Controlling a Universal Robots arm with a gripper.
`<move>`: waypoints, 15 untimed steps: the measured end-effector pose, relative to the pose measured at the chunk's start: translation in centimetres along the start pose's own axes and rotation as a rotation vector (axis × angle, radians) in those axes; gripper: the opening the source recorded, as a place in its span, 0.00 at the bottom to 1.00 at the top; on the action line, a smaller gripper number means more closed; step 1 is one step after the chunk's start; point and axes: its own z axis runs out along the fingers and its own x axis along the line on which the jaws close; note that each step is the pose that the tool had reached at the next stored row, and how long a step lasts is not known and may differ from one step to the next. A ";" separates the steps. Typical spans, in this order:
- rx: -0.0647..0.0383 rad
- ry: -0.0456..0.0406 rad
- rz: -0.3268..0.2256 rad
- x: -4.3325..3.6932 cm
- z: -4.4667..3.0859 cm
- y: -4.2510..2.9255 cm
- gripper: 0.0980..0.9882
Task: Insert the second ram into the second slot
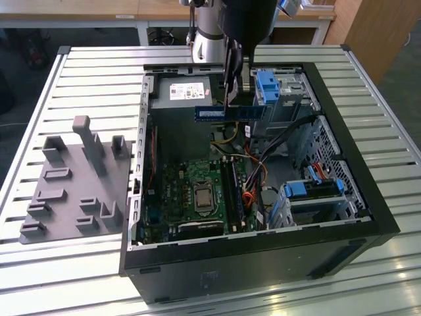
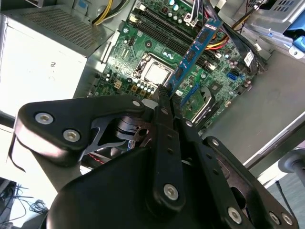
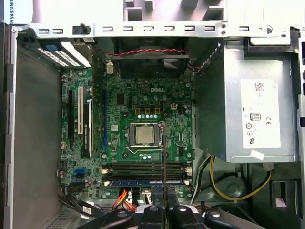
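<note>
The second ram (image 1: 214, 114), a thin blue board with a pale label, hangs level above the open computer case, over its rear part by the power supply. My gripper (image 1: 231, 105) is shut on its top edge near the middle. In the second wrist view the second ram (image 2: 193, 50) juts out from my gripper (image 2: 164, 94) over the motherboard. In the first wrist view the second ram (image 3: 163, 152) shows edge-on as a thin line from my gripper (image 3: 165, 202), crossing above the memory slots (image 3: 143, 170). The slots (image 1: 231, 191) lie lower, beside the processor socket (image 1: 202, 196).
The case (image 1: 368, 217) lies open on a slatted metal table. Inside are a silver power supply (image 3: 248, 105), blue drive-bay latches (image 1: 266, 85), a drive cage (image 1: 316, 191) and loose cables (image 1: 253, 178). A grey fixture plate (image 1: 72, 191) stands at the exterior view's left.
</note>
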 end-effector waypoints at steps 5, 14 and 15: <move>0.000 -0.0008 0.021 0.00 0.00 0.00 0.04; 0.001 -0.0021 0.056 0.00 0.01 0.00 0.04; 0.001 -0.0023 0.060 0.00 0.01 0.00 0.04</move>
